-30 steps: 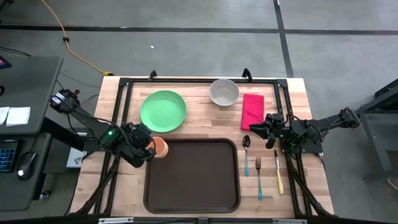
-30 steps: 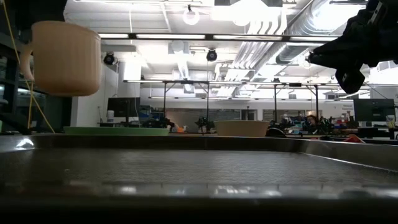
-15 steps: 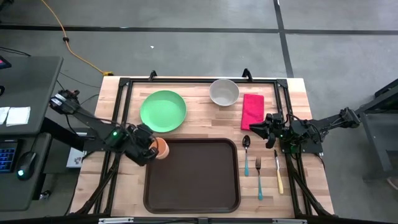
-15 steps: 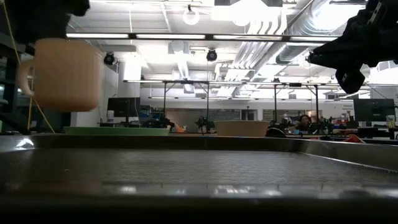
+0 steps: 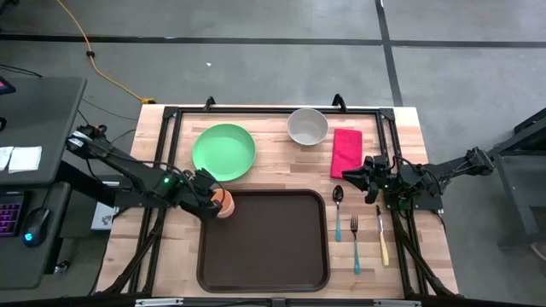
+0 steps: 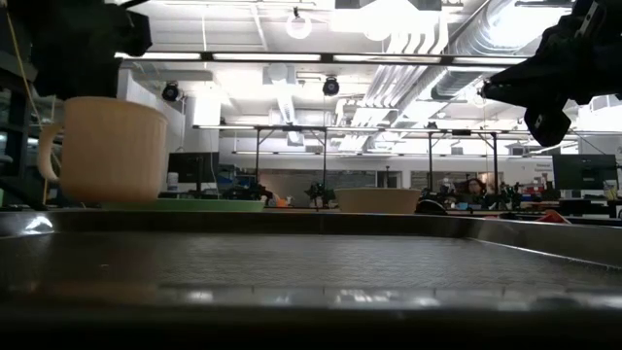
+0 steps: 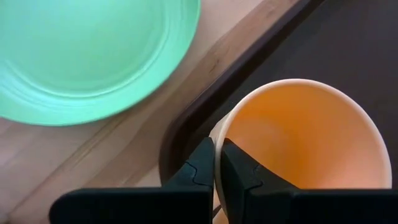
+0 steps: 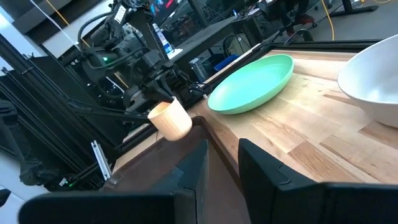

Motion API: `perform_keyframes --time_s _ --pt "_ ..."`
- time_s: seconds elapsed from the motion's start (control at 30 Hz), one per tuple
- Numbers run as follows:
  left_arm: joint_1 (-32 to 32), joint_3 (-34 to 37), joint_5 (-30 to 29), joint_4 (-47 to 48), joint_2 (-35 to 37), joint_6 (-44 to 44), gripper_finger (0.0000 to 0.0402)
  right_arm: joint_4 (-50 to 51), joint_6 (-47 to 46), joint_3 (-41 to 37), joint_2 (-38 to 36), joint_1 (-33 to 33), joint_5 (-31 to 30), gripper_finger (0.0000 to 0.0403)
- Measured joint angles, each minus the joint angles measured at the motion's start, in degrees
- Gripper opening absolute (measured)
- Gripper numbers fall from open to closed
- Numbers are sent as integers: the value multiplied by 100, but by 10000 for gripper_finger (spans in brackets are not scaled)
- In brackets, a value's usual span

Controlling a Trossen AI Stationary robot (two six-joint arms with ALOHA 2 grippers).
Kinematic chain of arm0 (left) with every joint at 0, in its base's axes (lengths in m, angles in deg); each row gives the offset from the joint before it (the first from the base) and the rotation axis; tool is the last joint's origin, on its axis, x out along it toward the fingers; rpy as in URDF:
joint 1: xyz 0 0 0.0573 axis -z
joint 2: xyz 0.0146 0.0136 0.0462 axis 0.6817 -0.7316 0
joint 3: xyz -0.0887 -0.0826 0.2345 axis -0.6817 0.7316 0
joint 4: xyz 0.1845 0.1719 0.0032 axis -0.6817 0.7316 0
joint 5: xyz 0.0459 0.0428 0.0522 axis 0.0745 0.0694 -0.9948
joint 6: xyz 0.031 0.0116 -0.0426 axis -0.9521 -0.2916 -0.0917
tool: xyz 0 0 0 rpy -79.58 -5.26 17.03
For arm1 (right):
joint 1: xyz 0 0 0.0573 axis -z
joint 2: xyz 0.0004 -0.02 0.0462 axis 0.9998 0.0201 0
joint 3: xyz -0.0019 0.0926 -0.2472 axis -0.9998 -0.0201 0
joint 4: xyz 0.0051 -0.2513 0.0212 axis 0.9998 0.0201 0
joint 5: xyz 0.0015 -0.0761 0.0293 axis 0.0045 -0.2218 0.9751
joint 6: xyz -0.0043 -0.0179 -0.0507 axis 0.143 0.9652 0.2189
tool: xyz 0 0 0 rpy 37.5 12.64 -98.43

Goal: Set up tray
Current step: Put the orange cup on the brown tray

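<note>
The orange cup (image 5: 223, 203) hangs upright over the far left corner of the dark brown tray (image 5: 264, 243), held by my left gripper (image 5: 213, 199), which is shut on its rim. In the low view the cup (image 6: 102, 146) sits just above the tray's rim (image 6: 311, 222), handle toward the left; whether its base touches the tray is hidden. My right gripper (image 5: 351, 176) waits open above the table right of the tray, near the spoon (image 5: 338, 209). My left gripper pinches the cup's rim (image 7: 217, 140) on the side toward the table's left, one finger (image 7: 239, 174) inside the cup and one finger (image 7: 200, 171) outside. The fingers come from above, slanting in from the left. The cup stays upright below them.
A green plate (image 5: 223, 152) lies just beyond the tray's far left corner, close to the cup. A white bowl (image 5: 307, 126) and a red napkin (image 5: 345, 152) sit at the far side. A fork (image 5: 355, 243) and a knife (image 5: 382, 234) lie right of the tray.
My left gripper has come down and moved slightly toward the table's right, carrying the cup. The cup has dropped from well above the tray to just over its far left corner, still upright.
</note>
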Motion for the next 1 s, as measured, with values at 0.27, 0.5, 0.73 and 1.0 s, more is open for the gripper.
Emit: perform_keyframes --time_s 0.27,0.5,0.73,1.0 --pt "0 163 85 -70 0 6 43 0 0 0 0 0 -7 67" --pt "0 254 103 -87 0 6 43 0 0 0 0 -1 -9 67" --pt "0 254 59 -78 -73 -12 43 0 0 0 0 1 -12 67" --pt "-2 254 -3 -134 -309 7 43 0 -2 0 0 -1 -9 67"
